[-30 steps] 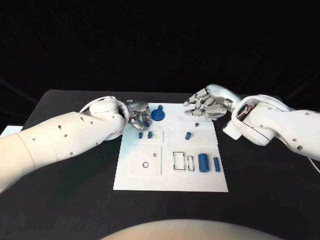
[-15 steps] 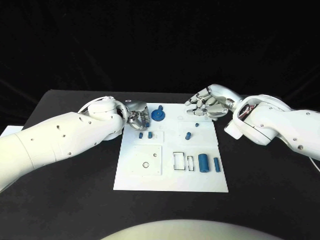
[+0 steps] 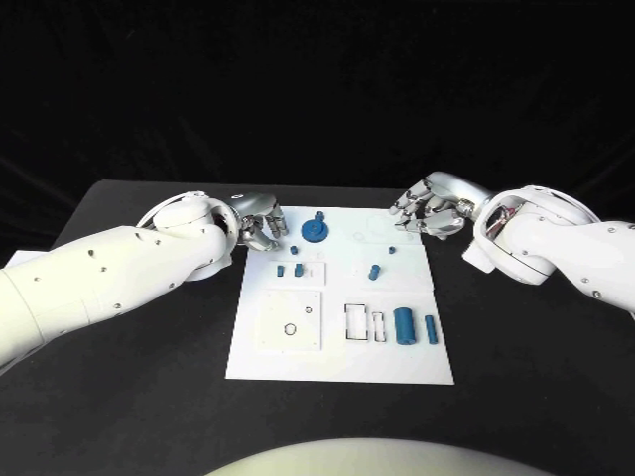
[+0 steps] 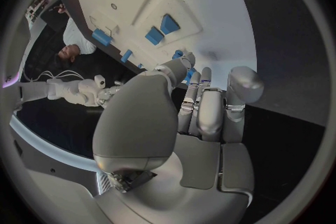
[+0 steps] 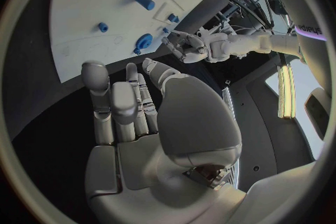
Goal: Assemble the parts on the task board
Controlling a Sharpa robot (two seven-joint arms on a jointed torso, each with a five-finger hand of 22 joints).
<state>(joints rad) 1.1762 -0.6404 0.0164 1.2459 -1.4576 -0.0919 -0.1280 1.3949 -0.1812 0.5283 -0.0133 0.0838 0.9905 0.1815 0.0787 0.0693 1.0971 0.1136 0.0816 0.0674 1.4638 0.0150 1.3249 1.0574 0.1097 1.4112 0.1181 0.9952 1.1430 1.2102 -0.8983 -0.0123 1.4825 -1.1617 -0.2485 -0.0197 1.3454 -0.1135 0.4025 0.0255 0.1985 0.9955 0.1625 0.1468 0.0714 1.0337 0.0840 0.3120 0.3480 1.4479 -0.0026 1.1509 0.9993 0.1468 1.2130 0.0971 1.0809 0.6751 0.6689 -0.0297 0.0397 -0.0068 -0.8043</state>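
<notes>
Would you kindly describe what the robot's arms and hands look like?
Both arms are smooth white shells with small dark screw holes. The left arm and right arm each end in a silver metallic hand, left hand and right hand, with grey padded palms and finger segments.

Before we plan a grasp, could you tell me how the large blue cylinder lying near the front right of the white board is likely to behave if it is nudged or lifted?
The large blue cylinder lies on its side on the flat white task board, so a sideways nudge would probably roll it. It looks rigid and smooth, so fingers might slip. It seems small, likely light.
</notes>
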